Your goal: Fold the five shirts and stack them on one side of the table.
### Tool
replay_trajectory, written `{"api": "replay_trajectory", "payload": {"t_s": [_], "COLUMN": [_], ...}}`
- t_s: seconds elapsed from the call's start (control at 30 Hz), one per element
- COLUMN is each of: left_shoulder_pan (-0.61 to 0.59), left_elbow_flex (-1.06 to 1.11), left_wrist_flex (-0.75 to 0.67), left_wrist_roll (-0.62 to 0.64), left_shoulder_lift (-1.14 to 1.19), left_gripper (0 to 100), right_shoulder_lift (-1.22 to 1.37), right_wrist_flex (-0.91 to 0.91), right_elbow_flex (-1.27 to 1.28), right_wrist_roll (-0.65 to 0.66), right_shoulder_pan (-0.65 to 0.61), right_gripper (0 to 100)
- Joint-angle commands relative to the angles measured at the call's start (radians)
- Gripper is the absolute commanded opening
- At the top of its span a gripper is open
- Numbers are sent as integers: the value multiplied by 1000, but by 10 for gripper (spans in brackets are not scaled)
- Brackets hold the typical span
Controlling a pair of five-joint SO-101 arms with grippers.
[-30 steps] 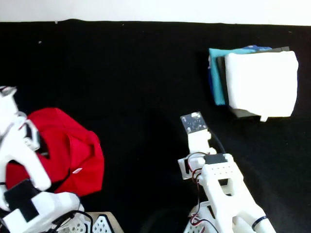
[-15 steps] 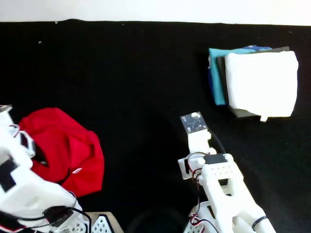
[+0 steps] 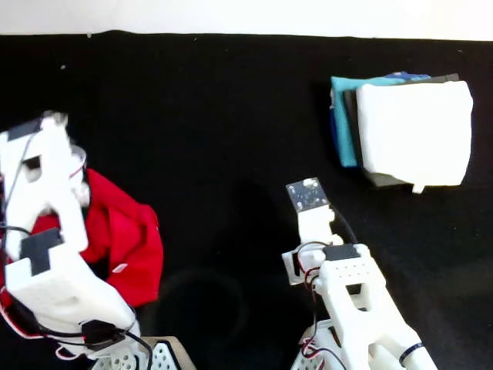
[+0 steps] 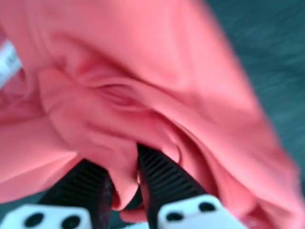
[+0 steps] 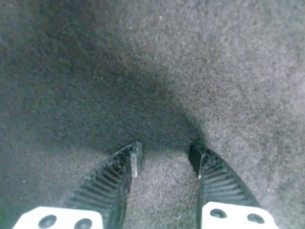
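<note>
The left gripper had its two ribbed black fingers drawn narrow on a pinched ridge of the crumpled red cotton shirt, with a tuck of fabric bulging out between them. From that pinch the rest of the cloth ran away beyond the fingertips in loose, uneven folds. No straight hem or clear long axis could be made out, only a bunched mass. In the high view it trailed down and out from under the left arm toward the middle of the black felt table cover.

The right gripper stood with its fingers parted wide over bare felt, holding nothing. It was well apart from the red cloth, with open cover between them.

The stack of folded shirts, white on top of dark, blue and teal layers, lay beyond the right gripper's fingertips, on the side away from the red one.

So the shirt belonged to the left fingers alone. Its free bulk lay toward the right gripper, which looked the better placed to take a second corner for spreading it flat.
</note>
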Motion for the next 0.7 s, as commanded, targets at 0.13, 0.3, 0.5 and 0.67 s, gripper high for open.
{"api": "replay_trajectory", "payload": {"t_s": [0.13, 0.3, 0.5, 0.67], "left_shoulder_pan": [249, 415, 544, 549], "left_elbow_flex": [-401, -572, -624, -567], "left_wrist_flex": [117, 215, 219, 235], "left_wrist_roll": [123, 121, 121, 169], "left_shoulder_lift": [-93, -73, -61, -13], "left_gripper": [9, 9, 39, 165], "right_shoulder_lift": [10, 10, 10, 10], "right_wrist_flex": [-18, -18, -18, -18], "right_elbow_flex": [15, 15, 15, 15], "right_wrist_roll": [12, 12, 12, 12], "right_shoulder_pan": [8, 8, 8, 8], "right_gripper": [209, 209, 209, 209]}}
